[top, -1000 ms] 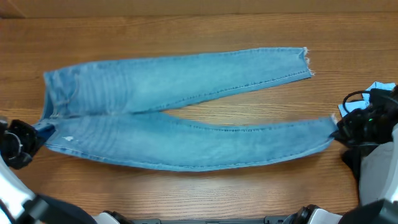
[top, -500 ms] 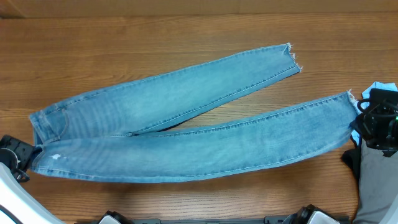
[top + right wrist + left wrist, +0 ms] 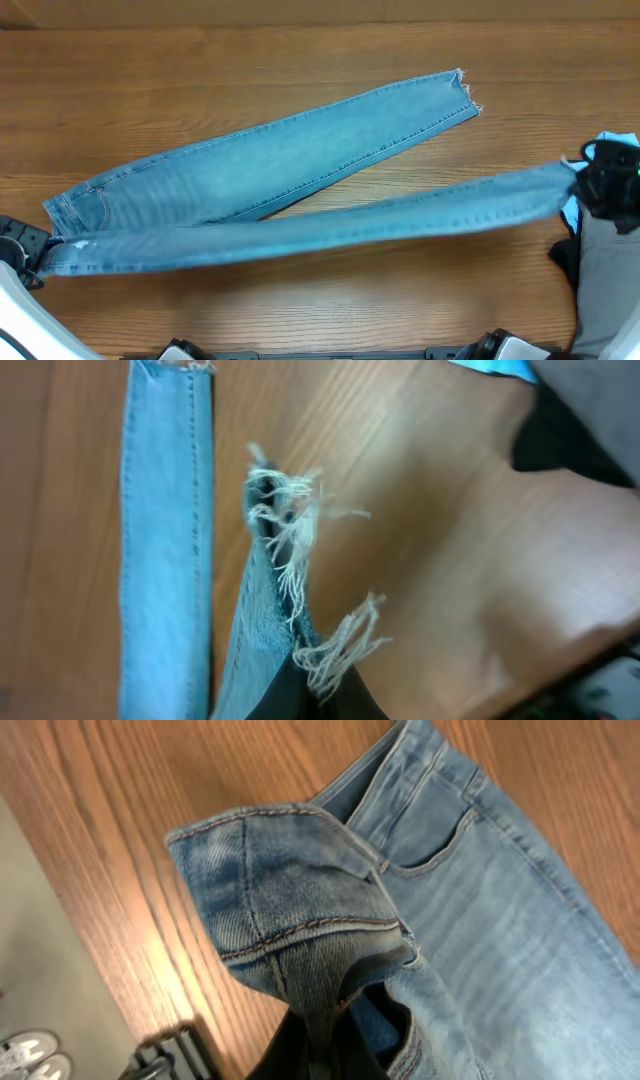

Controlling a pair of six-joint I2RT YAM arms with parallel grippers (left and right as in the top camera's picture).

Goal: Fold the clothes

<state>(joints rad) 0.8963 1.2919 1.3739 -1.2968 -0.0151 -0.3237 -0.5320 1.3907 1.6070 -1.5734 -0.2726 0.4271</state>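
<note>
The light-blue jeans [image 3: 250, 170] lie across the wooden table, waistband at the left, legs running right. My left gripper [image 3: 35, 262] is shut on the waistband corner [image 3: 290, 920] at the table's left edge. My right gripper [image 3: 590, 185] is shut on the frayed hem [image 3: 290, 560] of the near leg and holds it off the table, so that leg [image 3: 330, 230] hangs stretched between both grippers. The far leg lies flat, its frayed hem [image 3: 465, 90] at the upper right; it also shows in the right wrist view [image 3: 165, 530].
A grey garment [image 3: 605, 290] lies at the right edge, with a pale-blue piece [image 3: 615, 142] and a black one [image 3: 562, 262] beside it. The table's left edge and the floor with white shoes [image 3: 30, 1055] show in the left wrist view.
The near leg has been lifted off the table and pulled taut between both grippers. The whole pair has swung, the leg ends moving up and away from me, the waistband moving left.
</note>
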